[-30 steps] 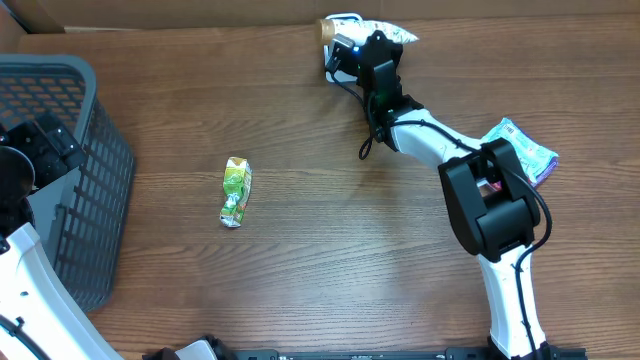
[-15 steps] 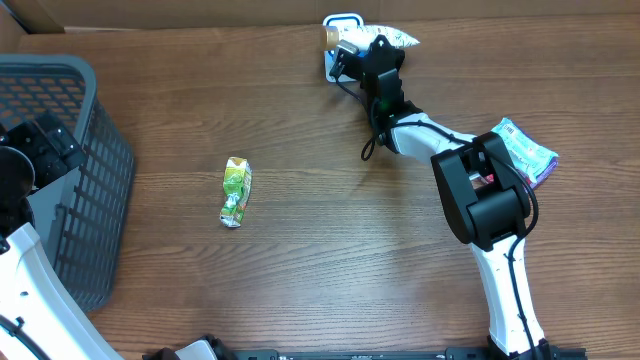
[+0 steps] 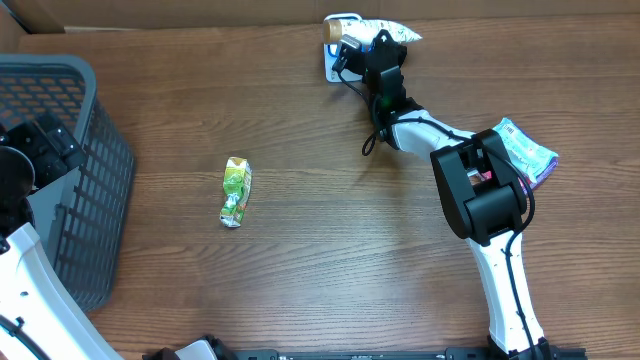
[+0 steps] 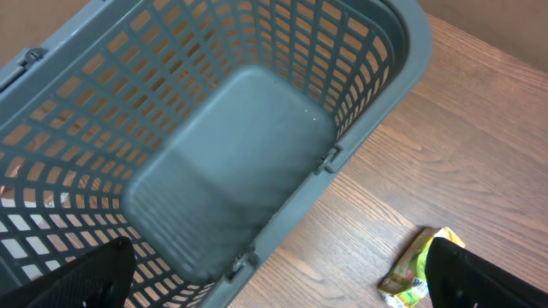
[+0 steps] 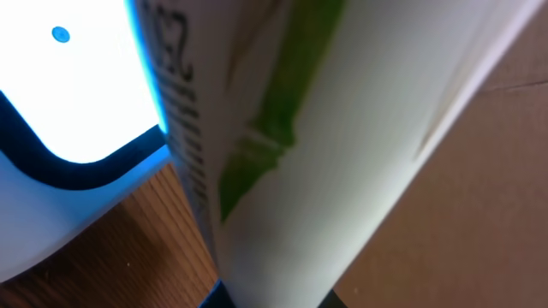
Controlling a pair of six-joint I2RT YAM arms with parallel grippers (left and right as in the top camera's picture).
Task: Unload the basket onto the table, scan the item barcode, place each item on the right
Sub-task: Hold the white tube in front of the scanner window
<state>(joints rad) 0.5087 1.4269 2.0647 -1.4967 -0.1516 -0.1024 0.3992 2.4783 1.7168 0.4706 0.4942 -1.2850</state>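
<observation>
Table: brown wood-grain top (image 3: 300, 270), the boards running left to right – bare over most of its middle.
Backdrop: a plain brown cardboard-like panel (image 3: 200, 12) along the far edge.
Basket: grey plastic lattice basket (image 3: 105, 190) at the table's left edge, nothing showing inside it in the left wrist view.
Left gripper (image 4: 278, 287): poised over the basket, fingers spread wide, gripping nothing.
Right gripper (image 3: 368, 42): stretched to the far edge of the table, clamped on the white packet (image 3: 395, 32).
White packet: white with a green stripe and dark print – pressed close beside the scanner (image 5: 60, 94), a white unit with a blue-lit rim.
Green packet (image 3: 236, 192): lying flat left of centre, well apart from both arms.
Teal and purple packet (image 3: 528, 152): on the table at the right, just beside the right arm.
</observation>
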